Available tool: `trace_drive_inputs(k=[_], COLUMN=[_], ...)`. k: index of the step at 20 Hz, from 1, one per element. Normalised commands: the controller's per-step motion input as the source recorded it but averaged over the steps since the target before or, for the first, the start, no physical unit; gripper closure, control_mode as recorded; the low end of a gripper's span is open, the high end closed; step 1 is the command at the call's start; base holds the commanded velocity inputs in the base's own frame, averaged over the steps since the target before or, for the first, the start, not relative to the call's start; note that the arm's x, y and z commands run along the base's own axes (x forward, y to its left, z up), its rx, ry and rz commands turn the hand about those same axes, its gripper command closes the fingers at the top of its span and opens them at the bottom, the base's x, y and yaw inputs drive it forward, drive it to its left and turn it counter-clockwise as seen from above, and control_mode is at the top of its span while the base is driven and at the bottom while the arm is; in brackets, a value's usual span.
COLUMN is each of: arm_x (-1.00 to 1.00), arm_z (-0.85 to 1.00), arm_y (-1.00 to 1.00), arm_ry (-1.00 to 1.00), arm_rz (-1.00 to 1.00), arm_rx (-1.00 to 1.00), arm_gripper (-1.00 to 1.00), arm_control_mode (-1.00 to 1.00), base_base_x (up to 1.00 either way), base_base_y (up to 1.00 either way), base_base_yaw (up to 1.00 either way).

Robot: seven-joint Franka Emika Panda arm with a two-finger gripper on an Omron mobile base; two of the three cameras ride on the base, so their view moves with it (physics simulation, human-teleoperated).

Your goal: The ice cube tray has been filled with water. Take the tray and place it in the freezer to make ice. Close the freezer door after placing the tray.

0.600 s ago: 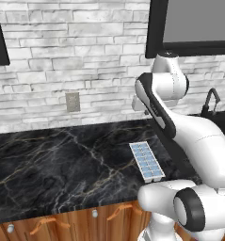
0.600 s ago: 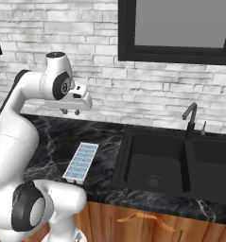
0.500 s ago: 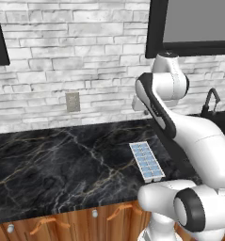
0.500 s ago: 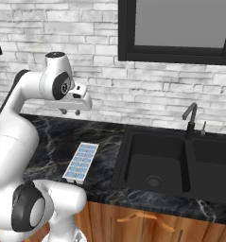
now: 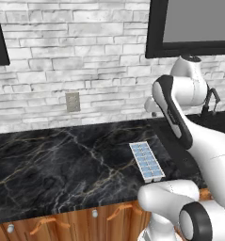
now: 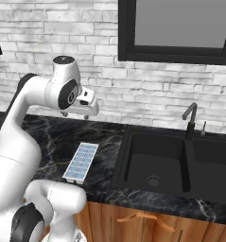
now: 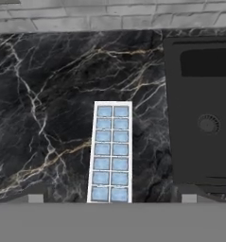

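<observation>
A small rectangular white plastic ice cube tray (image 7: 110, 151) with pale blue water (image 5: 147, 163) in its square cells (two columns across) is seen lying flat on the black marble tabletop (image 5: 62, 160), near its front edge. A black sink basin (image 7: 202, 113) lies at 3 o'clock of it in the hand view. The fingers (image 6: 88, 114) are held apart, high above the tray, touching nothing.

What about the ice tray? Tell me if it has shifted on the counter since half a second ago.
No. The tray lies in the same spot on the counter, the same way off the sink in the right base view.
</observation>
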Motion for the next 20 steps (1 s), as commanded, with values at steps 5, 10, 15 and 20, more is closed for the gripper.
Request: trace_drive_inputs(k=[5,10,15,20], arm_x=[-0.37,-0.24,-0.04,0.00], arm_z=[-0.26,-0.35,-0.50,-0.59], arm_y=[-0.32,-0.13,-0.16,-0.10], arm_ry=[-0.09,-0.05,0.04,0.10], arm_rz=[-0.01,-0.03,-0.02,0.00], arm_rx=[0.13,0.03,0.17,0.25], arm_gripper=[-1.00,-1.00,-1.00,-1.00], arm_control_mode=[-1.00,-1.00,-1.00,-1.00], base_base_x=[0.00,0.00,0.00,0.00], base_base_y=[0.00,0.00,0.00,0.00], base_base_yaw=[0.00,0.00,0.00,0.00])
